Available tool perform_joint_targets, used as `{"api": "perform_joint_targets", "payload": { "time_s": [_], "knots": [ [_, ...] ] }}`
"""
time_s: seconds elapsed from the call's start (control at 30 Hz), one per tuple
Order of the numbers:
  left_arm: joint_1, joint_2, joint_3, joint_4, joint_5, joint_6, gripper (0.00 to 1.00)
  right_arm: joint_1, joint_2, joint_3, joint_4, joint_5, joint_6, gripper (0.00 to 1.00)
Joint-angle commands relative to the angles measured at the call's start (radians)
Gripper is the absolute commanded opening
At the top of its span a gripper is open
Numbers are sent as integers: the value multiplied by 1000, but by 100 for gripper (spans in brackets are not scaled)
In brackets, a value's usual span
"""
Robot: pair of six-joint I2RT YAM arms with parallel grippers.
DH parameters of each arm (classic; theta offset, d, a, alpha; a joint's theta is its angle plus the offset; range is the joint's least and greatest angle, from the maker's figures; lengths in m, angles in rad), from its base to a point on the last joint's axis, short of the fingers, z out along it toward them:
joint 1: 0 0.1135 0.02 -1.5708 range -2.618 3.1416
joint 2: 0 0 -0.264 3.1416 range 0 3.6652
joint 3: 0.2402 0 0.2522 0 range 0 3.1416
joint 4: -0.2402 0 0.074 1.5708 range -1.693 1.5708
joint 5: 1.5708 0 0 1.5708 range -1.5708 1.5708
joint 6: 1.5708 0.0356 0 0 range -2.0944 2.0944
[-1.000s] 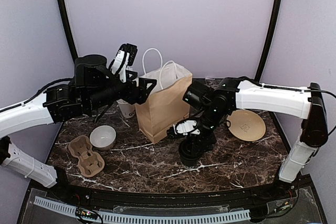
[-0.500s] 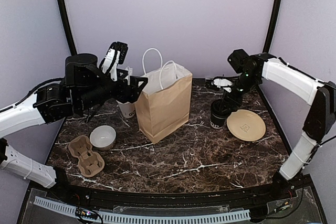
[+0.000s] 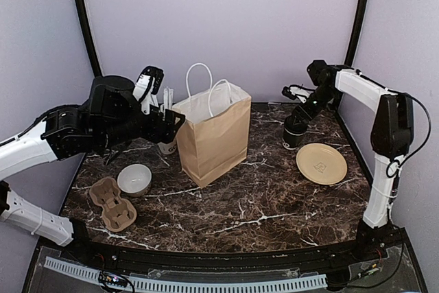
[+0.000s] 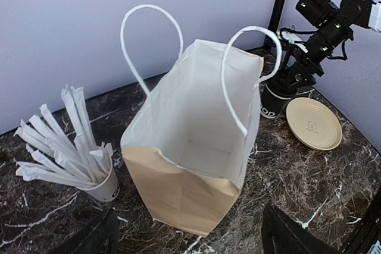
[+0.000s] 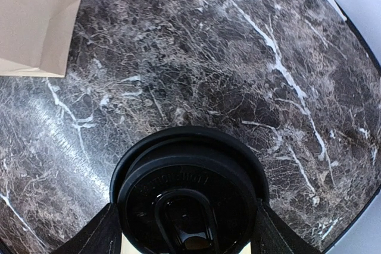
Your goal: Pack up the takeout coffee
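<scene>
- The takeout coffee [image 3: 293, 135] is at the far right of the marble table [image 3: 260, 204], just behind the tan plate [image 3: 322, 163] and well apart from the brown paper bag [image 3: 214, 143]. Whether its base rests on the table cannot be determined
- Its black lid [image 5: 189, 197] is fitted. In the right wrist view the lid hides the cup body, and the lower frame edge cuts off the near rim
- The right gripper [image 5: 187, 221] straddles the cup from above, one finger [image 5: 107, 233] pressed to each side and clamped onto it. In the top view the fingers merge with the black cup
- The bag stands upright near the table centre with its mouth open, both white handles raised and its white interior exposed
- The left gripper [image 4: 189, 230] hangs to the left of the bag, spread wide and holding nothing. Only two dark fingers [image 4: 89, 239] show, cut off at the frame edge
- The white cup of sticks [image 4: 101, 185] stands just beside the bag; in the top view the left arm hides most of it
- The white bowl [image 3: 134, 179] and cardboard cup carrier [image 3: 112, 203] lie near left, apart from the bag
</scene>
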Motion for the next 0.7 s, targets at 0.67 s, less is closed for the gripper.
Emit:
{"api": "perform_joint_targets", "payload": {
  "time_s": [0.67],
  "knots": [
    [270,-65,-170,-762,438,-499,57,-30,-236,-97,97,-108,164,91]
  ]
}}
